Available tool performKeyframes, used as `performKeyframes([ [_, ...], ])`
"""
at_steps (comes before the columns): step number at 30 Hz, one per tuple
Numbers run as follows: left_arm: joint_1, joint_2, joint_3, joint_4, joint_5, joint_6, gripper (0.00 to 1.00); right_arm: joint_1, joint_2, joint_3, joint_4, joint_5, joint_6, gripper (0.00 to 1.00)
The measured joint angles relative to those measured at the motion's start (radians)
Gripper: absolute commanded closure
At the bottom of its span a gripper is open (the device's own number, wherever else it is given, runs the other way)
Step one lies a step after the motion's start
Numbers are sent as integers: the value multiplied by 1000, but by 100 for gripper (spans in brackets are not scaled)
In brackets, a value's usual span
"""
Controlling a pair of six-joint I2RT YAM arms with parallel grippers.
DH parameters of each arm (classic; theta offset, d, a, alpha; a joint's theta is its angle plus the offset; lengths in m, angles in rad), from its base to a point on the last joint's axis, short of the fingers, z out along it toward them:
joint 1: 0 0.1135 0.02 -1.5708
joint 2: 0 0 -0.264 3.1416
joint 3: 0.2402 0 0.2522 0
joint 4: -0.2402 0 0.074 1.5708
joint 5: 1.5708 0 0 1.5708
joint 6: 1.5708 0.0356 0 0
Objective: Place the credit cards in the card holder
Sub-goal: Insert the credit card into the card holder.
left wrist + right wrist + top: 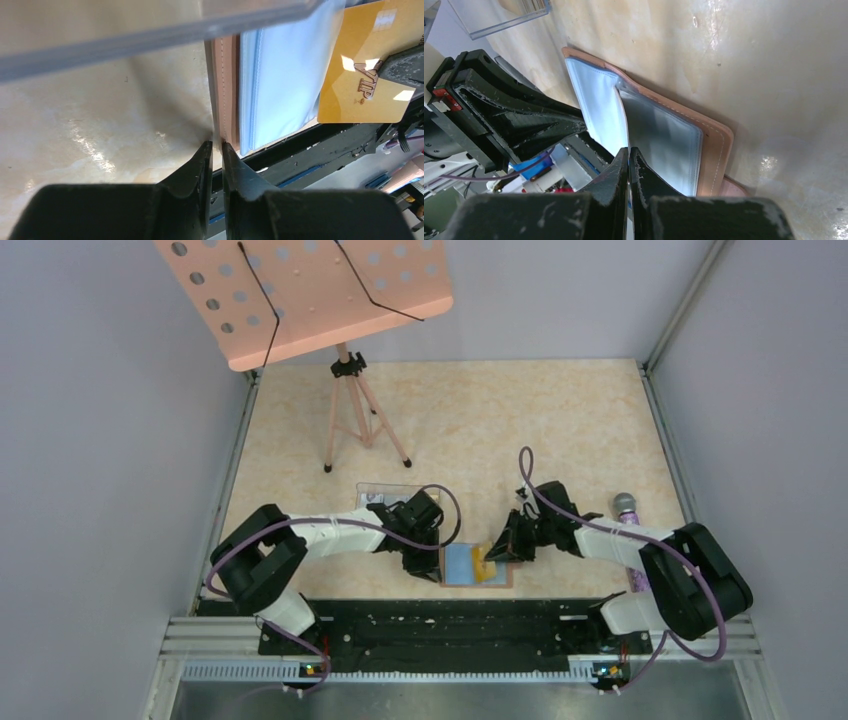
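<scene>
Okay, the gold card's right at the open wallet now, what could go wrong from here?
The right claw pinches the gold card near one edge only, so the card may twist or slip when pushed against a sleeve. The left claw meets just the thin brown rim of the card holder, jaws barely apart. If that hold is loose, the holder could slide away under the push.

card holder [227,90]: matt stitched leather-like, glossy inside | credit card [360,85]: glossy plastic | table [100,130]: polished
</scene>
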State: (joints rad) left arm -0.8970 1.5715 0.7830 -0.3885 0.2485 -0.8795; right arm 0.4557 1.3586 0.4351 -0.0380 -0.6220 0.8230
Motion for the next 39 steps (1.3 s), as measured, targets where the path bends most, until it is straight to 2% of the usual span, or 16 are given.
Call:
performKeyframes([
  [18,11,24,12,2,27,0,96,24,-48,-103,168,58,72,100],
  [27,12,24,12,3,31,0,98,107,-31,-109,260,113,140,99],
  [33,13,24,12,3,31,0,98,135,-27,-109,272,143,159,89],
  [39,13,24,12,3,31,0,99,146,-27,-72,142,163,138,63],
])
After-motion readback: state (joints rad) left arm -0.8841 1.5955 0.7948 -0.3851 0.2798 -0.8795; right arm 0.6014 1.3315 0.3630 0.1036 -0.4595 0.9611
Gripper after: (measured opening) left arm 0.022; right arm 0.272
